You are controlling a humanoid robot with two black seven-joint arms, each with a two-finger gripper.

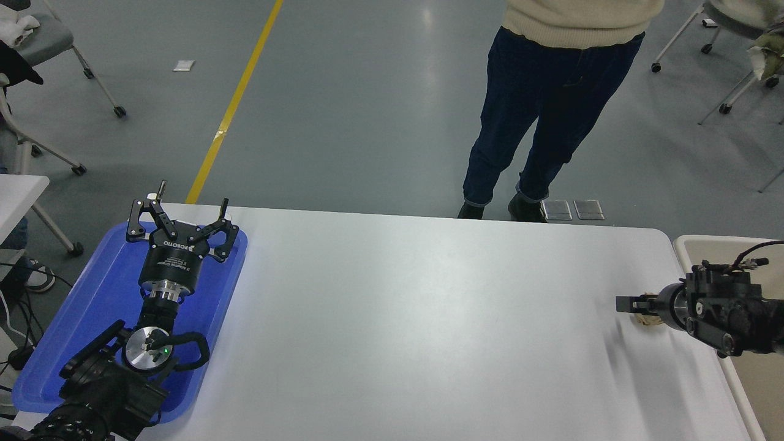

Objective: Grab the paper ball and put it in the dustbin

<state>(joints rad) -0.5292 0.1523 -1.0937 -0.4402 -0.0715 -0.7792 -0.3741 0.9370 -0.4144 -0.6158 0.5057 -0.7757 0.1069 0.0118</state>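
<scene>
The paper ball (648,321) is a small tan crumpled wad near the table's right edge. Only a sliver of it shows under my right gripper (631,304). That gripper comes in from the right edge, points left, and sits right over the ball, seen edge-on. The dustbin (762,392) is beige with a pale rim and stands just past the table's right edge, partly under my right arm. My left gripper (187,211) is open and empty, parked over the blue tray at the lower left.
A blue plastic tray (73,331) lies on the table's left end under the left arm. A person in dark jeans (539,116) stands at the far side of the white table (416,331). Wheeled chairs stand at the far left and far right.
</scene>
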